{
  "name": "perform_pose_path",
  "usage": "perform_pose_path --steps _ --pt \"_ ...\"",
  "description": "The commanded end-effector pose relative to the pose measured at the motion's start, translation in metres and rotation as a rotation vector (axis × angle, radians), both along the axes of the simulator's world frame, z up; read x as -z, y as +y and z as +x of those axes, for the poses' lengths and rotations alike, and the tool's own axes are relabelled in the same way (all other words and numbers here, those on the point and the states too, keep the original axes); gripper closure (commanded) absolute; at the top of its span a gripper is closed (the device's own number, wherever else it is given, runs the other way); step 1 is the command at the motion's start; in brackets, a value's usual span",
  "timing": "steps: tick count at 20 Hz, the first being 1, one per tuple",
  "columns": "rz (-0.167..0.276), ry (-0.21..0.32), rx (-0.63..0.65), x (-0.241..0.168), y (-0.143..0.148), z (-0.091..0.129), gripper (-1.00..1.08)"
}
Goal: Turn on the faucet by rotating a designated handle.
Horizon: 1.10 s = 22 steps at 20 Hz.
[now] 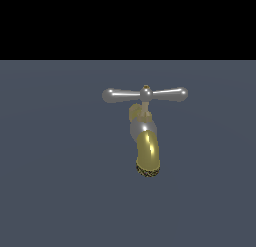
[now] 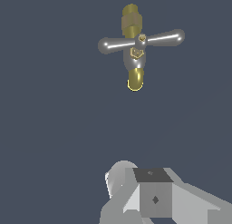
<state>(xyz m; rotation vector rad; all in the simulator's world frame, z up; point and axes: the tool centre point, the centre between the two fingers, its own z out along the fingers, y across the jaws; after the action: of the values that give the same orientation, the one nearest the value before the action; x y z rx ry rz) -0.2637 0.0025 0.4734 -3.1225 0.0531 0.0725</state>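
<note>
**Fingers Clear of Faucet; Handle Untouched**

Fingers (image 2: 156, 198) appear only in the wrist view, as pale grey and white blocks with a darker square face bearing a small diamond mark. Only part of the assembly is in frame, so whether the fingers are spread or closed cannot be determined. Nothing is seen between them or against them. The exterior view shows no part of the arm.

The faucet (image 1: 147, 151) stands on a flat slate-blue surface (image 1: 55, 191). In the exterior view it sits near the centre of the frame, slightly toward the exterior view's right. Its brass-gold spout curves down toward the camera and ends in a dark mesh tip. A silver collar joins the spout to a short brass stem.

The handle (image 1: 145, 94) is mounted on top of that stem. It is a silver-grey crossbar with 2 tapered arms, each ending in a rounded bulb, and a central ball hub capped by a small brass tip. In the exterior view the arms lie nearly level, 1 pointing to the exterior view's left and 1 to the exterior view's right.

In the wrist view the faucet (image 2: 135, 78) and handle (image 2: 141, 41) are seen from above, with a brass body section beyond the hub. Both lie well apart from the fingers, with bare surface between them.
</note>
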Motion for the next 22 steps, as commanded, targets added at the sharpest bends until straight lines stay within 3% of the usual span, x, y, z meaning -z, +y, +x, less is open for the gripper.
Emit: perform_pose_path --steps 1,12,22 --pt "0.000 0.000 0.000 0.000 0.000 0.000 1.08" --pt "-0.002 -0.001 0.068 0.013 0.011 0.008 1.08" --pt "-0.007 -0.003 0.251 0.049 0.038 0.033 1.08"
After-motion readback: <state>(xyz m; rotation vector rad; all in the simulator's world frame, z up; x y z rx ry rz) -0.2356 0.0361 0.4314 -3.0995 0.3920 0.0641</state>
